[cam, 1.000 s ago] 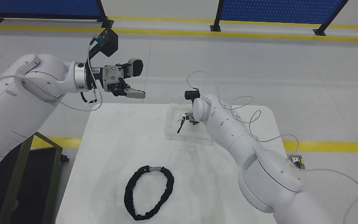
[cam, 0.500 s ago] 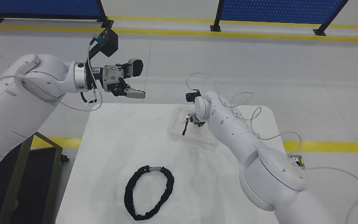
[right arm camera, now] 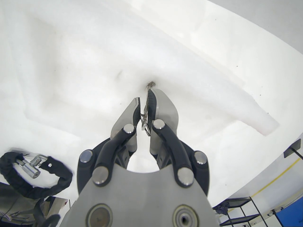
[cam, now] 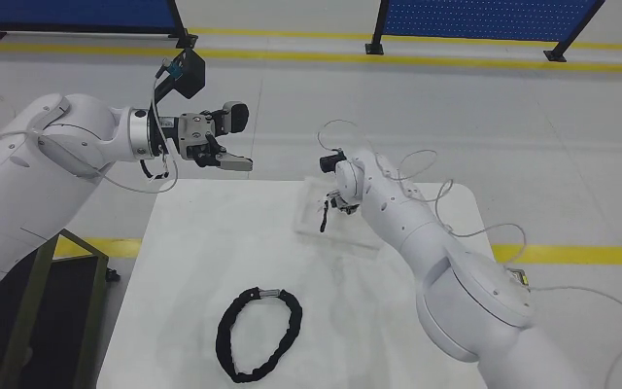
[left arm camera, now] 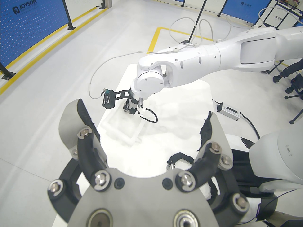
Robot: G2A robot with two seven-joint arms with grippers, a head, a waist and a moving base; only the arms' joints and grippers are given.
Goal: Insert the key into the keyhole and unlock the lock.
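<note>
Since the key [right arm camera: 145,113] is already pinched between the right gripper [right arm camera: 144,98] pads, pickup looks done and the step in hand is carrying it to the lock. That's my read, not confirmed. The ring end sits back toward the palm and the thin end points past the fingertips at the tray [right arm camera: 248,109] floor. Can't tell if the tip touches the foam or just clears it. The right gripper is clamped on the key, over the tray's middle.

The lock [cam: 264,292] lies flat on the table [cam: 185,292], well apart from the tray, on the robot's side of it. Its chain is looped, with the metal cylinder on the part of the loop nearest the tray. The keyhole is too small to make out.

Next move as I judge it:
- Lift clear of the tray rim.
- Carry the key over to the cylinder.
- Line the blade up with the keyhole axis before pushing in.

Risks:
- The cylinder lies loose, so it will likely skate or roll under insertion force. The other arm probably has to pin it first.
- The grip on the key is narrow, so turning torque may make it slip.

The left gripper [cam: 228,160] has its jaws wide apart and holds nothing. It is well apart from the tray, out past the table's far edge to the tray's left, and nowhere near the lock.
</note>
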